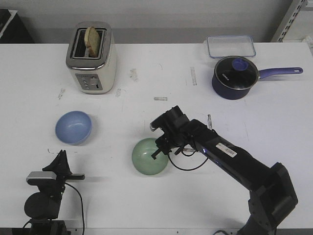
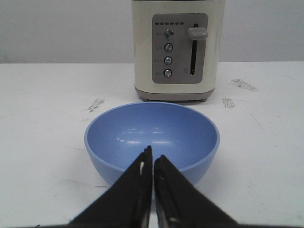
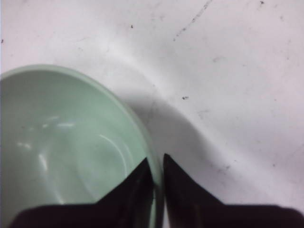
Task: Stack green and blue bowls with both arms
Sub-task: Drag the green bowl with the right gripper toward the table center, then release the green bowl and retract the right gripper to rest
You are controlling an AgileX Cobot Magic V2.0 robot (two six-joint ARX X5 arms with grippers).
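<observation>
The pale green bowl (image 1: 149,156) sits near the middle front of the white table. My right gripper (image 1: 161,149) is shut on its right rim, one finger inside and one outside; the rim shows between the fingers in the right wrist view (image 3: 156,164), with the green bowl (image 3: 61,142) beside them. The light blue bowl (image 1: 73,127) stands upright at the left, in front of the toaster. My left gripper (image 1: 61,159) is low at the front left, just short of the blue bowl (image 2: 152,135), jaws closed and empty (image 2: 153,156).
A cream toaster (image 1: 92,58) with bread stands at the back left, behind the blue bowl; it also shows in the left wrist view (image 2: 178,50). A dark blue lidded saucepan (image 1: 235,76) and a clear container (image 1: 230,46) stand at the back right.
</observation>
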